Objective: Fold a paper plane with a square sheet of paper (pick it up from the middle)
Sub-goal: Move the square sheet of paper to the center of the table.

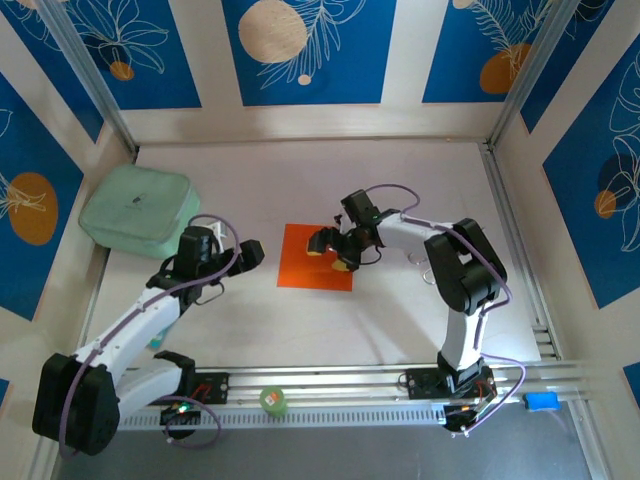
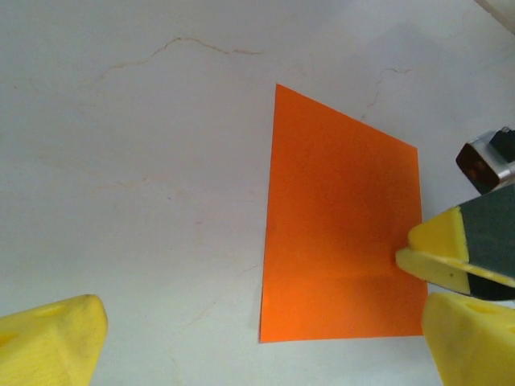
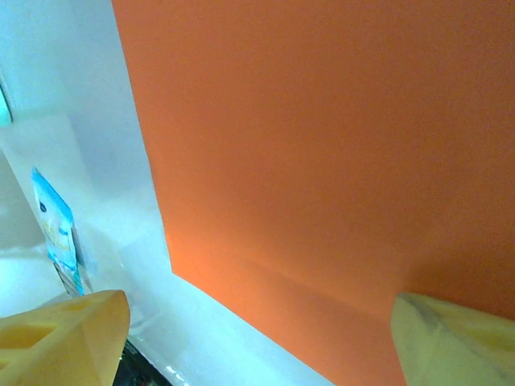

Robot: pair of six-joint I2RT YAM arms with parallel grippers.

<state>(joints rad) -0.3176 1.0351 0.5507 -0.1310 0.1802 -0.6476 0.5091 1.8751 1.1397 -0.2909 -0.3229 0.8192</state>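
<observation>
Presently the paper [image 1: 305,268] lies flat on the table [image 1: 420,180], with a faint crease near one edge. The right gripper [image 1: 330,256] hangs over its right part, fingers wide apart, both above the sheet (contact cannot be judged), and hides some of it from above. The left gripper [image 1: 247,256] stands just left, fingers wide, empty; bare table surrounds the sheet, with the pad [image 1: 135,208] well apart.

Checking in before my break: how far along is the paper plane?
Done: little, at most one faint crease near an edge; the square sheet of paper lies flat on the table. In hand: the right tool, open, is low over its right edge; the left tool, open, hangs beside it. Left: lifting it from the middle and all the folding.
</observation>
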